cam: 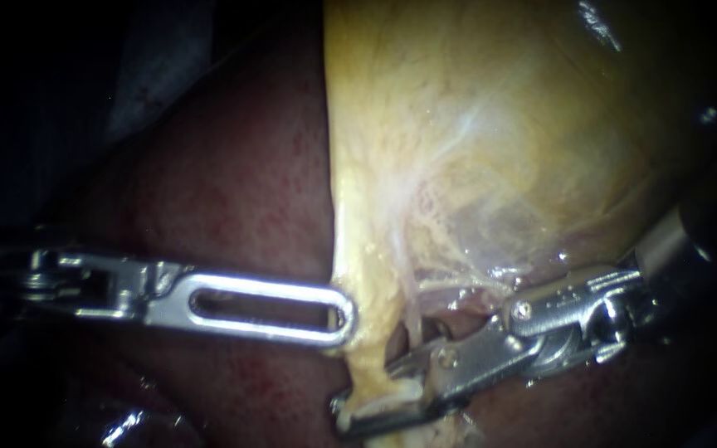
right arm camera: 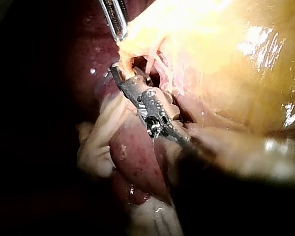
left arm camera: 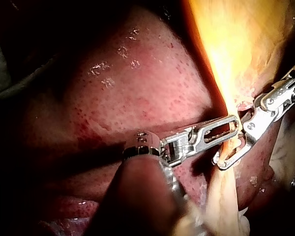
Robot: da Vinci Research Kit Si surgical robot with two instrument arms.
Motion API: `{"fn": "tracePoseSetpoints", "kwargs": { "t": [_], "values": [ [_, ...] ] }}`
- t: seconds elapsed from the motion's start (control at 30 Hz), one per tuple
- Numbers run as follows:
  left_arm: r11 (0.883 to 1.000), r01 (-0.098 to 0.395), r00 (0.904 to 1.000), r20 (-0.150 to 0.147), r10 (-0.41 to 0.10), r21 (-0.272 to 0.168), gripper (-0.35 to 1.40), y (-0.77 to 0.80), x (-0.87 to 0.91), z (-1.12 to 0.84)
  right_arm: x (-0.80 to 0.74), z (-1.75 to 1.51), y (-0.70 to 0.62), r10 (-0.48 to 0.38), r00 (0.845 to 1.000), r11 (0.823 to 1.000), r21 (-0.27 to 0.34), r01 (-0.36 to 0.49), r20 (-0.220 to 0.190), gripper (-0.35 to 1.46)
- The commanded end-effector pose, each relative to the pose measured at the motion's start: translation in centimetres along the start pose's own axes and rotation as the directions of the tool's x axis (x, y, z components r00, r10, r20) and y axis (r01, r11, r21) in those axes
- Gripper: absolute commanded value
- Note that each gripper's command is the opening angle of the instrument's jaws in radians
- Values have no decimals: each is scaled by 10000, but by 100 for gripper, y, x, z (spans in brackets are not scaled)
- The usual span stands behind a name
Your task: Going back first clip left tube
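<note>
jaws of my left instrument (cam: 343,319) lie flat together, and at their round tip they pinch the yellow edge of the gallbladder (cam: 499,149). only the upper jaw, with its long slot, shows in the endoscope view. the shaft comes in low over the dark red liver (cam: 226,191).

my right instrument (cam: 365,392) comes in from the right, under the gallbladder, and points down toward the left one. its 2 jaws stand a little apart, with a narrow gap, and they grip nothing. the tube (cam: 365,373), pale yellow, hangs down from the lower end of the gallbladder and passes through this gap. the left wrist view shows the same: the jaws stand like a narrow fork around the strand. a whitish strip (cam: 379,404) lies along the lower jaw, near its tip. i cannot tell if this is the clip or only tissue, and i cannot tell which tube this one is. the tips of the 2 instruments are near each other, with the upper part of the tube between them.
</note>
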Motion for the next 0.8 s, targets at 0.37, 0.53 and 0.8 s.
{"fn": "tracePoseSetpoints", "kwargs": {
  "t": [0.37, 0.53, 0.8],
  "values": [
    [10000, -4, 10000, 0, 4, -8, -35, 0, 0, 0, 0, -1, -2, -10, 10000, 10000, 7, 10, 4, -35],
    [10000, -4, 10000, 0, 4, -7, -35, 0, 0, 0, 0, -1, -4, -69, 9999, 9998, -184, 68, -73, 23],
    [10000, -5, 10000, -1, 5, -7, -35, 0, 0, 0, 1, -3, -4, -521, 9985, 9975, -490, 512, -158, 50]
  ]
}}
